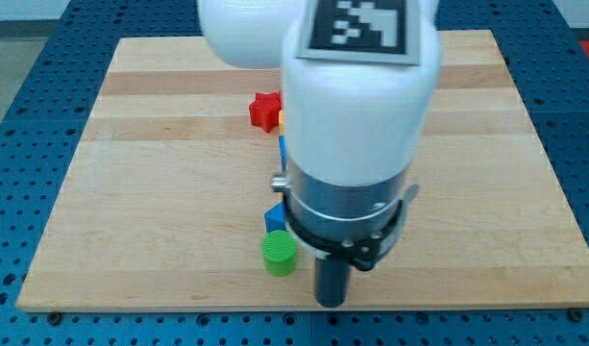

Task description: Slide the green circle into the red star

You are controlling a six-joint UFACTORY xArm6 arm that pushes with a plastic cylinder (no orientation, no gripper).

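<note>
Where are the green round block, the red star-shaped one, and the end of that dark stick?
green circle (280,249): camera view, on its top face.
red star (264,110): camera view, on its top face.
my tip (331,302): camera view, rod's very end.

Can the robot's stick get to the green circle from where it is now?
Probably yes. My tip sits just to the view's right of the green circle, slightly lower, with only bare board between them. The red star lies far toward the view's top, and blue blocks stand between.
</note>
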